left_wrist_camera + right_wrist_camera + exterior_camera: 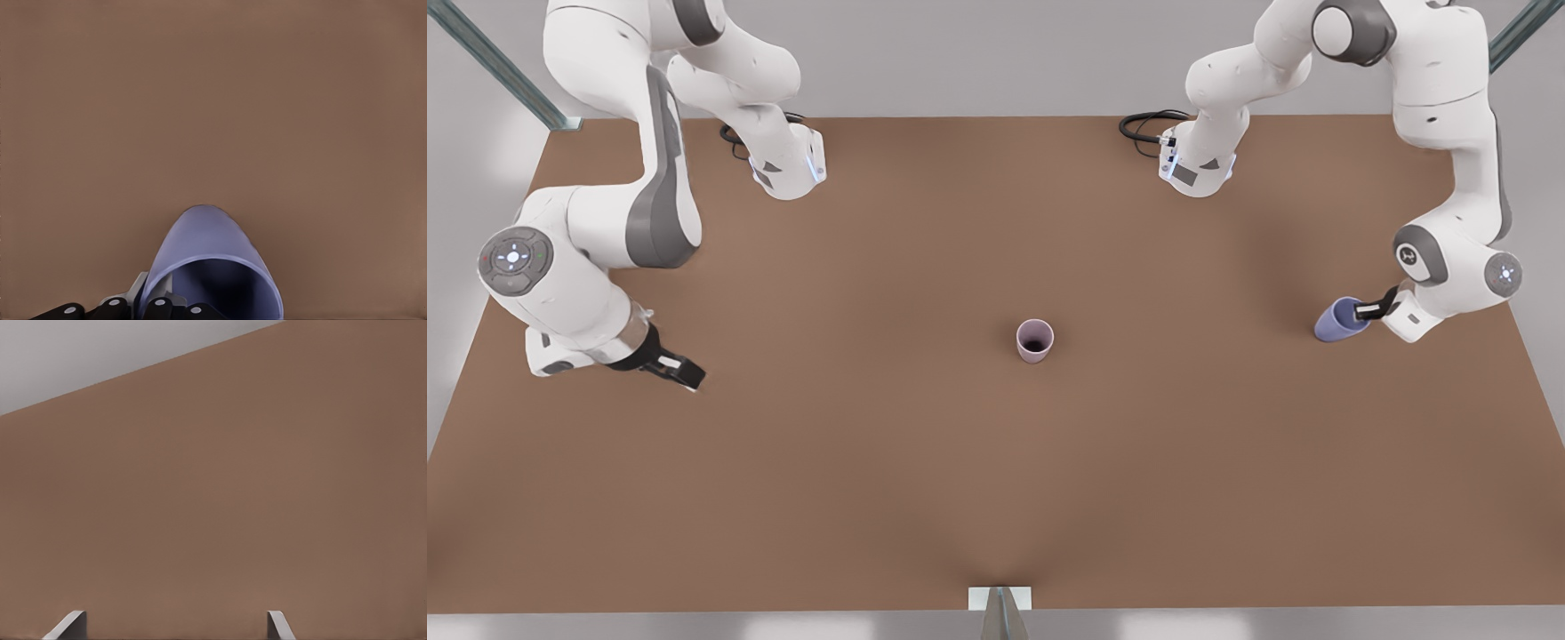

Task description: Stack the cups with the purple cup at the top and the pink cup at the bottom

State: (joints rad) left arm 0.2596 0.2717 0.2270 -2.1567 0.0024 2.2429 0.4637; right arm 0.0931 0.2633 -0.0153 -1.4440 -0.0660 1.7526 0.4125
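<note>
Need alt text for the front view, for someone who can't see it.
The left gripper, at the front view's right, holds the purple cup tilted, fingers on its rim. The pink cup stands upright mid-table; the right gripper waits, open, at the front view's left.

A broad brown table (925, 462) with a plain matte top takes up most of the front view. Behind its far edge stands a pale grey wall (978, 53), evenly lit. Slanted metal struts show at both upper corners, one at the front view's left (498, 62) and one at its right (1525, 31). A small light bracket (1000, 600) sits at the middle of the table's near edge. Soft shadows lie on the tabletop.
</note>
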